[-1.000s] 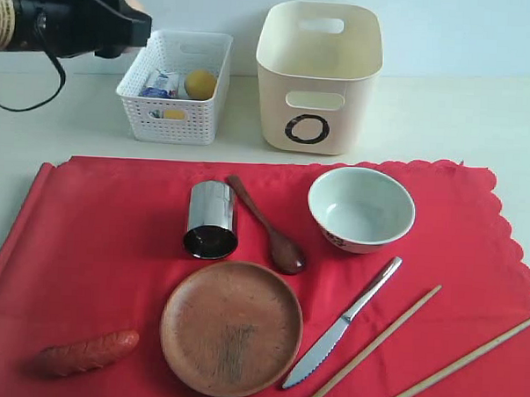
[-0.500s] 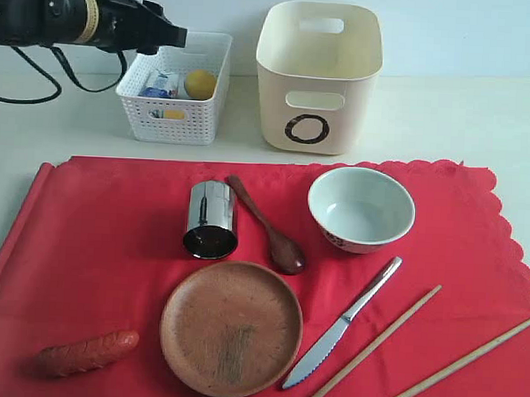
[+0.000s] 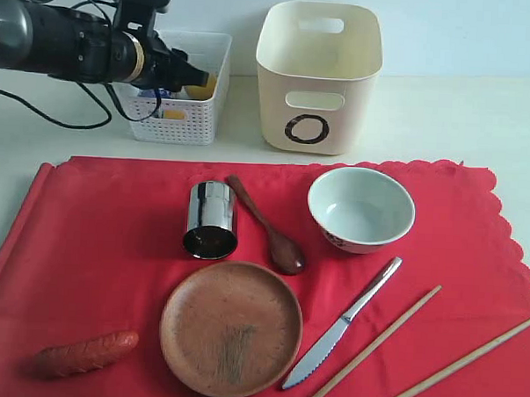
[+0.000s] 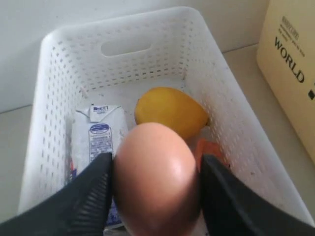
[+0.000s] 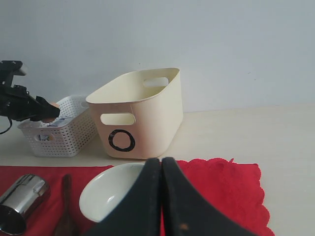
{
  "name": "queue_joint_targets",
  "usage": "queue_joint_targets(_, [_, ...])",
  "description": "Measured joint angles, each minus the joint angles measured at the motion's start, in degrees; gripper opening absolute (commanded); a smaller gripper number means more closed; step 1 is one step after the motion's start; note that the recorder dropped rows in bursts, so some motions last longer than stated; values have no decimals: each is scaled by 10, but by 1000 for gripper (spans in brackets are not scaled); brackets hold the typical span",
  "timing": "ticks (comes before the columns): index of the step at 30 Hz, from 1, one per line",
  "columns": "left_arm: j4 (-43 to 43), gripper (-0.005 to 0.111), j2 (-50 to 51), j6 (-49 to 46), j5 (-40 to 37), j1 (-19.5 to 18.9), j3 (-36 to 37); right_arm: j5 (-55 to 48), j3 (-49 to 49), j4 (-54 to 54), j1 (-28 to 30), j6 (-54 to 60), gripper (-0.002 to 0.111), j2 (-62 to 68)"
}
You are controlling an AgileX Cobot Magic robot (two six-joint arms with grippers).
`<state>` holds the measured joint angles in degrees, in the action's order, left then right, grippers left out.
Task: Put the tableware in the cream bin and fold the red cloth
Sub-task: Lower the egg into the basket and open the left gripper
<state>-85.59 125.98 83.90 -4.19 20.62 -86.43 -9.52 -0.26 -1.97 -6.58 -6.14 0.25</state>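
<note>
Status: sorting of food is in hand; no tableware is binned and nothing is folded.

Clock positions are read on the exterior view, from the middle of the cloth (image 3: 105, 244).

- At 11 o'clock, off the cloth, the left gripper (image 3: 193, 75) is clenched on an egg (image 4: 156, 182) above the basket (image 3: 176, 115), which holds a lemon (image 4: 170, 110) and a carton (image 4: 98, 142).
- At 8 o'clock a sausage (image 3: 88, 352) lies on the cloth, yet to be cleared.
- Near the centre the cup (image 3: 211, 218) lies on its side, the spoon (image 3: 266, 225) just beside it at 3 o'clock.
- At 6 o'clock sits the plate (image 3: 231, 327).
- At 12 o'clock, off the cloth, stands the bin (image 3: 274, 102); what shows of its inside holds nothing.
- At 2 o'clock the bowl (image 3: 361, 209) stands upright.
- At 5 o'clock lies the knife (image 3: 343, 323), and at 4 o'clock the chopsticks (image 3: 373, 344).
- The right gripper (image 5: 161, 167), out of the exterior view, has its jaws pressed together on nothing.

Judgement: all six tableware items remain to be moved; the cloth lies flat and cannot sensibly be folded until it is bare.
</note>
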Motion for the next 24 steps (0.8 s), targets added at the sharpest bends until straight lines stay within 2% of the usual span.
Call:
queue_joint_targets(5, [0,56,21,2,-2,0,-12,0,0,0,0,0,0,0])
queue_joint_targets(10, [0,79,30,2,-3,0,-14,0,0,0,0,0,0,0])
queue_joint_targets(13, [0,83,29,2,-4,0,-14,0,0,0,0,0,0,0])
queue_joint_targets(24, [14,83,24,3,-8,0,-12,0,0,0,0,0,0,0])
